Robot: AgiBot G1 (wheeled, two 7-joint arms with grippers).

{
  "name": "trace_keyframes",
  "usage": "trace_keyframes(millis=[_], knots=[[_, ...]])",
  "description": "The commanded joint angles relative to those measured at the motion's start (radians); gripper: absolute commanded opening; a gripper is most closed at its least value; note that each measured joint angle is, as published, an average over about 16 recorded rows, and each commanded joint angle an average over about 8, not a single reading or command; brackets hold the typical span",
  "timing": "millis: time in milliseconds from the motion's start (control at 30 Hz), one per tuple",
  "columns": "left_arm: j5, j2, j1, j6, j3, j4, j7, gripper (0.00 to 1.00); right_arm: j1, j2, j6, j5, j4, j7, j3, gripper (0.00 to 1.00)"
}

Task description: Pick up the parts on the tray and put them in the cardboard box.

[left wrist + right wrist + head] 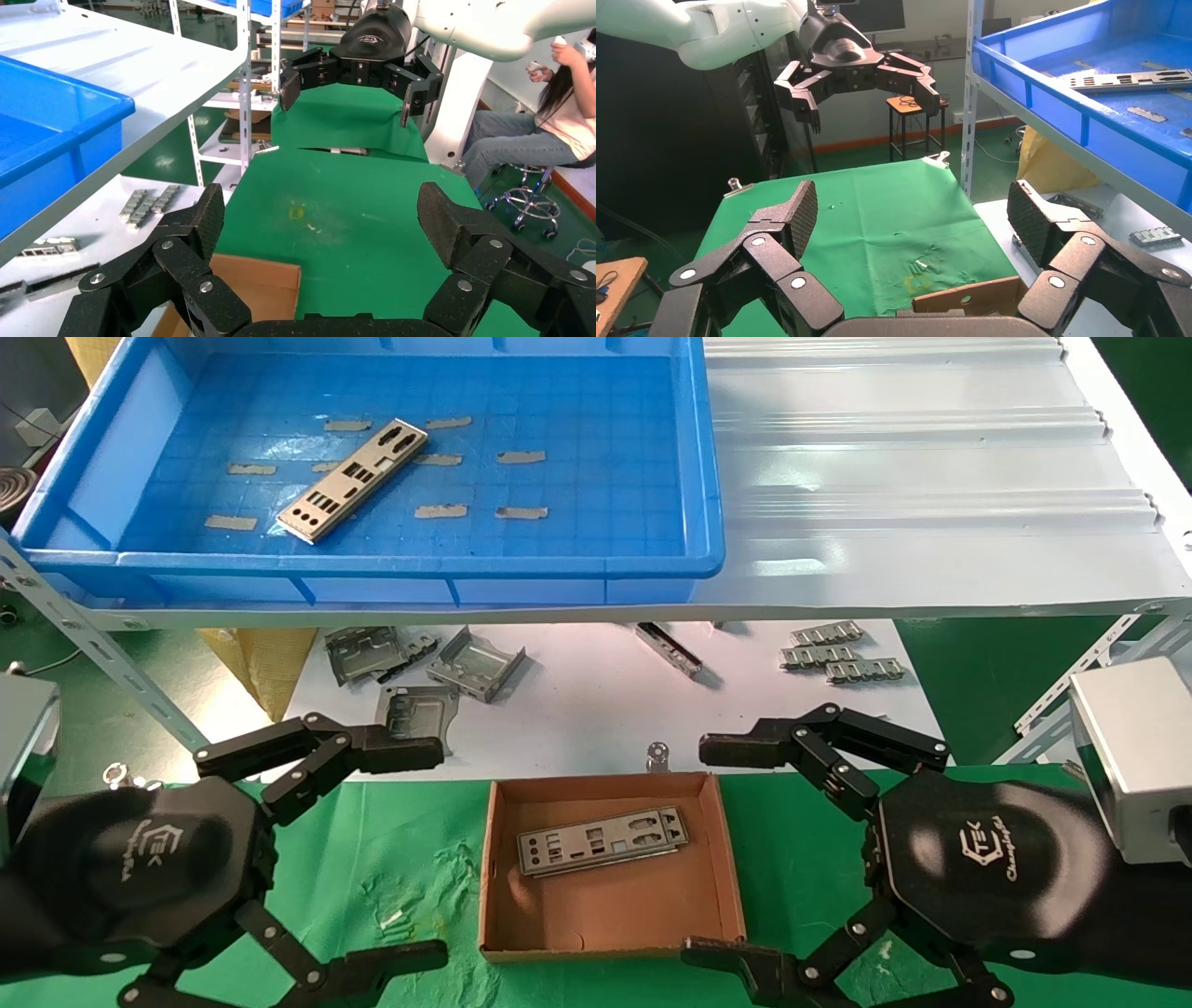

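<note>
Blue plastic tray (652,477) at eleven o'clock holds one silvery punched metal plate (354,480); another lies in the brown cardboard box (610,905) at six. Left gripper (410,854) and right gripper (712,850) flank it, jaws spread, empty. Next: reach for the tray's plate.

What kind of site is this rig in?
Probably a factory-style robot lab or test cell: slotted steel racking holding a blue tray, stamped metal plates and brackets on the bench, and a seated operator with handheld controllers.

Bright-blue grid-floored tray (703,477); brown cardboard box (726,859).
</note>
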Motion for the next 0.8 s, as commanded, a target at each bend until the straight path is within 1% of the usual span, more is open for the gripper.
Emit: trace_keyframes(millis=[33, 800], knots=[[0.0, 0.0, 0.0, 0.0, 0.0, 0.0, 0.0, 1.0, 0.0, 0.0, 0.0, 0.0, 0.0, 0.0, 0.0, 1.0], [0.0, 0.0, 0.0, 0.0, 0.0, 0.0, 0.0, 1.0, 0.0, 0.0, 0.0, 0.0, 0.0, 0.0, 0.0, 1.0]])
